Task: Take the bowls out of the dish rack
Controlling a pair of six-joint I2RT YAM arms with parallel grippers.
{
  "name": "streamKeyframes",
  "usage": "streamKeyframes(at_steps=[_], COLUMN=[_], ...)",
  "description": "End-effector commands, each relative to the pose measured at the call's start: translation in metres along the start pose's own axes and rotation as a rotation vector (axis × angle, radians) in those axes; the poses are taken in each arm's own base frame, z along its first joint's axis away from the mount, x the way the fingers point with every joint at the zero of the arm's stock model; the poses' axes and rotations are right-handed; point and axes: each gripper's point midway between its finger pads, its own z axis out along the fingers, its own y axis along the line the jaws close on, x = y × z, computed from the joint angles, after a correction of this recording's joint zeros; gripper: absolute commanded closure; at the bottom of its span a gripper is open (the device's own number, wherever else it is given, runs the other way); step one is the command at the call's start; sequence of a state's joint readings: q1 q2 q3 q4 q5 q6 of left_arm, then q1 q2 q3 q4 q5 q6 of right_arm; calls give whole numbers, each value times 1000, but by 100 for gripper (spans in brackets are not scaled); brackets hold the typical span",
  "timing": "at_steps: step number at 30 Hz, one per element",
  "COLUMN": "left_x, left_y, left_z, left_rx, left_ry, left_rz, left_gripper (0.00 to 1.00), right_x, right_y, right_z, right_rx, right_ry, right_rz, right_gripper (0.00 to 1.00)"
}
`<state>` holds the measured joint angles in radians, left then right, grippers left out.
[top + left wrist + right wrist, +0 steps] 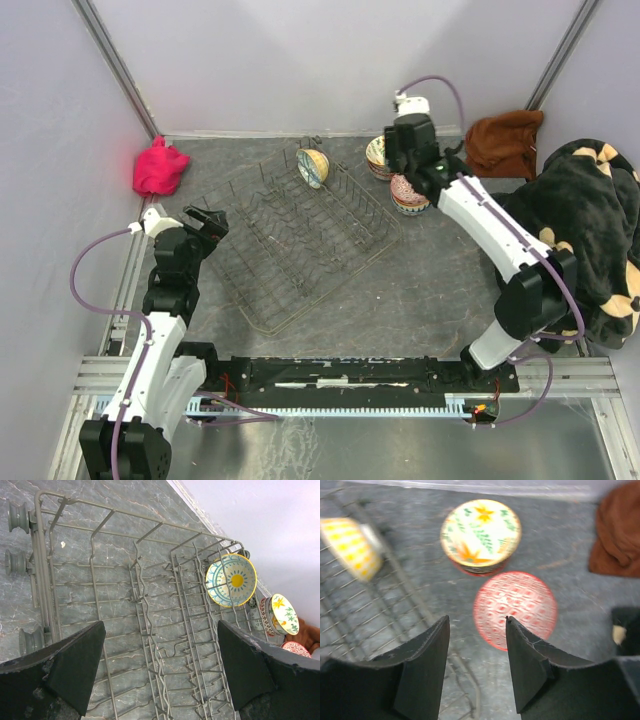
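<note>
**One bowl in the rack, both hands empty**

Your right hand point(476, 645) hangs with its fingers apart and nothing between them. It is directly over the red bowl point(515, 607), which sits on the worktop point(420, 290) just right of the rack point(300, 240). From above, that bowl looks like the top of a short stack. The floral bowl point(480, 535) caps a second stack just beyond it, nearer the far wall. Stacking them close together at the rack's far right corner keeps your carry short and the pile compact. I judge the hand is clear of the red bowl, but the wrist view is too blurred to show the gap.

Further out, the brown cloth point(617, 530) lies to the right of the stacks, and the blanket point(590, 230) spreads along the right edge.

Your left hand point(160, 670) is also spread wide and empty, at the rack's left side, facing along the tines.

The one bowl you can see in the rack is the yellow bowl point(313, 167). It stands on edge between tines at the far end, well within the right hand's reach. The pink cloth point(160, 168) lies in the far left corner, out of the way.
</note>
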<state>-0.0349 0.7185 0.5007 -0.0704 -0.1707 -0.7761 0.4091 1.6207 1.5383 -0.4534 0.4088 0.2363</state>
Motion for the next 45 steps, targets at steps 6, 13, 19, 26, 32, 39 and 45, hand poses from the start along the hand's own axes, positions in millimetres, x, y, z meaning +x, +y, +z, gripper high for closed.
streamKeyframes(at_steps=[6, 13, 19, 26, 32, 39, 45], left_x=[-12, -16, -20, -21, -24, -24, -24], left_y=[-18, -21, -21, -24, -25, -24, -24], left_z=[-3, -7, -10, -12, -14, -13, -13], left_rx=[71, 80, 77, 87, 87, 85, 84], left_ry=[-29, -38, -48, -51, -58, -58, -59], left_rz=[23, 24, 28, 24, 25, 26, 26], left_gripper=[1, 1, 1, 1, 1, 1, 1], right_x=[-27, -16, 0, 12, 19, 25, 29], right_y=[114, 178, 219, 238, 238, 238, 236], right_z=[1, 25, 44, 70, 89, 103, 114], right_rx=[-178, -239, -285, -224, -138, -79, -14], right_ry=[-157, -160, -167, -191, -207, -218, -237], right_rz=[-166, -269, -304, -337, -344, -361, -371], right_gripper=[44, 44, 44, 45, 45, 44, 45])
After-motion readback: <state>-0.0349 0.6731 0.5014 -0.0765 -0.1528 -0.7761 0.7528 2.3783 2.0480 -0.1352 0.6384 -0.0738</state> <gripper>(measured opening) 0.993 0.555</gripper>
